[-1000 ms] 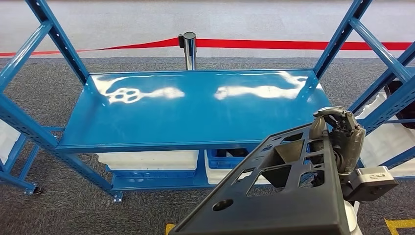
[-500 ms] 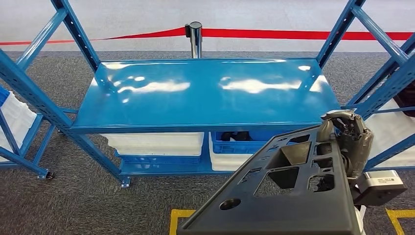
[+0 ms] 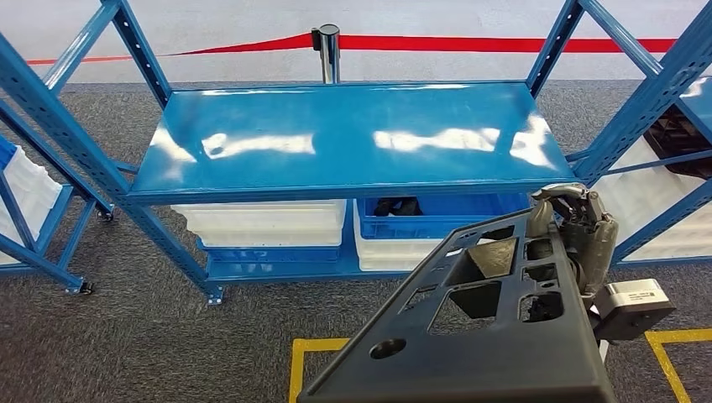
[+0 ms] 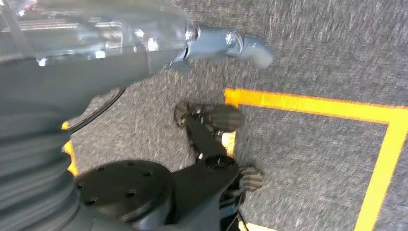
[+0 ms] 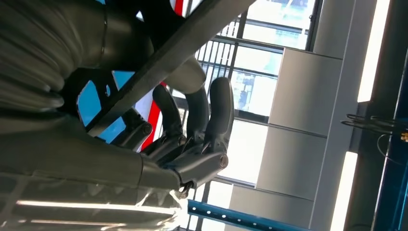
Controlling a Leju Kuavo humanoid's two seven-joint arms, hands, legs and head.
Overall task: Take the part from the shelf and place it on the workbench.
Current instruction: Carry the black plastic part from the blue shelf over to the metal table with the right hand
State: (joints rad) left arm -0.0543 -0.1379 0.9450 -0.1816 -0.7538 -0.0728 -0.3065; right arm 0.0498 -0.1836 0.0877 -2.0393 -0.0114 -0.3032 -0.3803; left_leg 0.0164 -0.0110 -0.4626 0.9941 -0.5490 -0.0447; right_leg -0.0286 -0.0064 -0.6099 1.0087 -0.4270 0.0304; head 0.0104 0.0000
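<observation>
I see my right hand [image 3: 583,231] gripping the dark grey plastic part [image 3: 479,336] at its far right corner, with the fingers [image 5: 211,113] curled over the edge. The part is held in the air in front of the blue shelf [image 3: 353,138], above the grey carpet [image 3: 143,336]. Its long axis runs from near-left to far-right, the flat face up. My left hand is open and empty.

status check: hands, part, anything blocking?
Right hand grips the dark part by its far edge, held off the blue shelf. Left hand open and empty. Nothing blocking in view.
</observation>
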